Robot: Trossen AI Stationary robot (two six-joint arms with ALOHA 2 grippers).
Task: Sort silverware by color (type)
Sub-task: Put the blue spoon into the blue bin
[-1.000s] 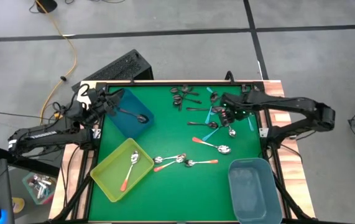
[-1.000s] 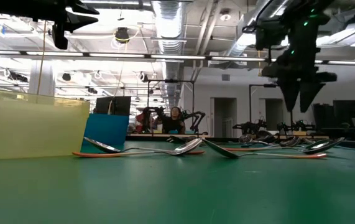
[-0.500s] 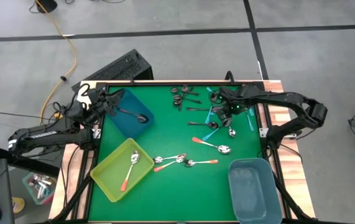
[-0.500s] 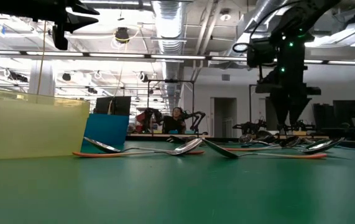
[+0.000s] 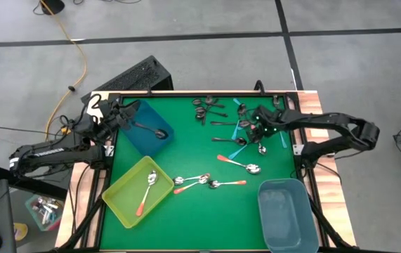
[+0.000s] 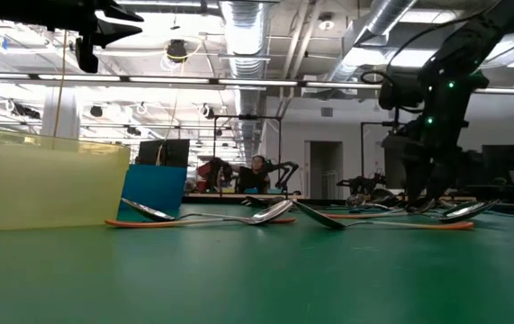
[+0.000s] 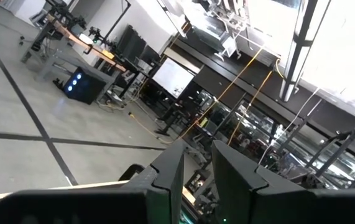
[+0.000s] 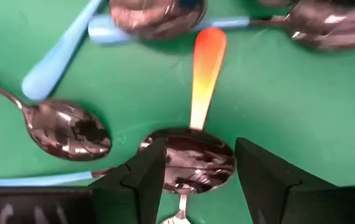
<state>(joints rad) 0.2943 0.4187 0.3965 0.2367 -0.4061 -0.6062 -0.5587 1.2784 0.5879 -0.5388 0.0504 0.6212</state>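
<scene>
Green table (image 5: 186,211): three bins, one orange-handled spoon (image 5: 146,191) in yellow bin (image 5: 119,193).

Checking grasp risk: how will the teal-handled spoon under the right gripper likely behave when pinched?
The teal-handled spoon looks like rigid, polished metal, so probably stiff but slippery. Its rounded bowl lies between the open right gripper, so it may rock or pivot. Neighbouring teal-handled spoons could get nudged.

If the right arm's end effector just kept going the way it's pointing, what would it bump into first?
Probably the bowl of a teal-handled spoon, which lies between the open fingers of the right end effector. How far above it the fingers are is unclear.
</scene>
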